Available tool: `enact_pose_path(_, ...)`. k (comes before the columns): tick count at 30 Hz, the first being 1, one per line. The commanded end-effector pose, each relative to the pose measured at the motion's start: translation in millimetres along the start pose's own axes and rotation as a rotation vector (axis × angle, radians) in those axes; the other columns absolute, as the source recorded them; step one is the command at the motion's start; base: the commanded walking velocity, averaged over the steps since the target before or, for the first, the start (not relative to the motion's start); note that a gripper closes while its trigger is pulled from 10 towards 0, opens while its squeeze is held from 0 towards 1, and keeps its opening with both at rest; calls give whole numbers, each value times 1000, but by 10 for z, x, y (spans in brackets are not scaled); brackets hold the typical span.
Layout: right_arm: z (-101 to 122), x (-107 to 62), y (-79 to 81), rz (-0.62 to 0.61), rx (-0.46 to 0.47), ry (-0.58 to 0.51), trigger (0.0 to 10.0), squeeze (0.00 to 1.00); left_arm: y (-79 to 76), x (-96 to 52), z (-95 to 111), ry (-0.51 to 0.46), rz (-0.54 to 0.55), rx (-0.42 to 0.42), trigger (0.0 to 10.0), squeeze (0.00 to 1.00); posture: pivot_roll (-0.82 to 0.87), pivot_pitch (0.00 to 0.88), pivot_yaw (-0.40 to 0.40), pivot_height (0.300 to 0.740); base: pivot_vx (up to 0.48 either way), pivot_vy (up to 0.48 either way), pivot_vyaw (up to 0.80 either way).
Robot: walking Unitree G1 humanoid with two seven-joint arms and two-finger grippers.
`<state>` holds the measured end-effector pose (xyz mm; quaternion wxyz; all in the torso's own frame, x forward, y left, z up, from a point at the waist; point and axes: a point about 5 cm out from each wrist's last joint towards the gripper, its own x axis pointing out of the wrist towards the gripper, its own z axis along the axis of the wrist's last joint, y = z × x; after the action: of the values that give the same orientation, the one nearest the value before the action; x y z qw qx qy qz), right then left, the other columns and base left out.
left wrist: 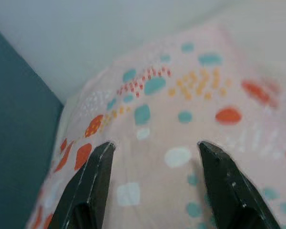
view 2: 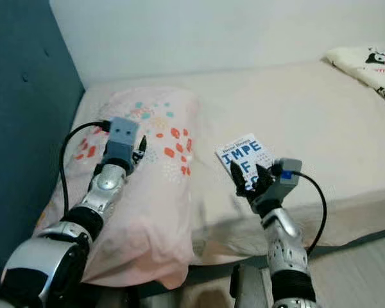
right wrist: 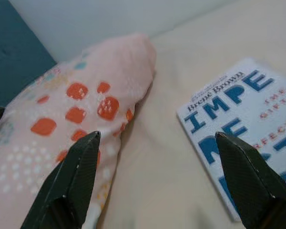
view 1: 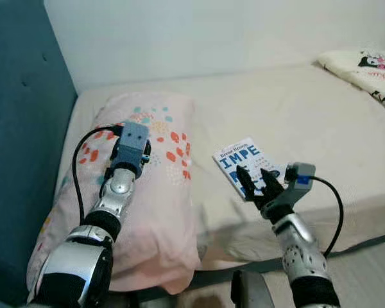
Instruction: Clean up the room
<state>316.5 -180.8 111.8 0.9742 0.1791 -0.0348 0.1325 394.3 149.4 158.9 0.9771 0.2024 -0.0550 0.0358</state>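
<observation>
Book (view 1: pixel 245 163), just one, lies flat on your cream bed (view 1: pixel 308 109) beside one pink spotted pillow (view 1: pixel 155 192). Your right gripper (view 1: pixel 255 179) hangs over the book's near edge, fingers spread wide, holding nothing. Your left gripper (left wrist: pixel 155 152) hovers over the pillow, equally spread and empty.

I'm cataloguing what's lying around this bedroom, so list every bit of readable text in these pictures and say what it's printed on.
"Brené Brown": small dark print along the top edge of the book lying on the bed.
"IMPE": large blue letters on the book's white cover; the rows below are cut off or hidden by the right gripper.
"THE GIFTS": small red print beside the title, blurred, a partial reading.
Pillow: coloured patches, no text.
</observation>
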Motion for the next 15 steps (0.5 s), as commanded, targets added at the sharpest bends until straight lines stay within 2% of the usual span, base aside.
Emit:
enact_pose_path(1,17,-28,72,8,15,-3,10000,0,123,-23,-176,102,39,60,10000,0,-46,151,43,526,0,0,0)
enact_pose_path(2,17,-28,72,8,15,-3,10000,0,123,-23,-176,102,39,60,10000,0,-46,151,43,526,0,0,0)
enact_pose_path(5,24,-100,134,6,20,-4,10000,0,360,3,-242,182,144,65,10000,0,-59,189,52,526,0,0,0)
enact_pose_path(6,24,-100,134,6,20,-4,10000,0,360,3,-242,182,144,65,10000,0,-59,189,52,526,0,0,0)
enact_pose_path(11,34,-189,191,-12,23,11,10000,0,763,10,-322,293,298,35,10000,0,-56,231,57,526,0,0,0)
enact_pose_path(14,39,-212,191,-32,16,23,10000,0,832,-48,-452,376,322,-43,10000,0,-53,242,59,526,0,0,0)
enact_pose_path(15,39,-212,191,-32,16,23,10000,0,832,-48,-452,376,322,-43,10000,0,-53,242,59,526,0,0,0)
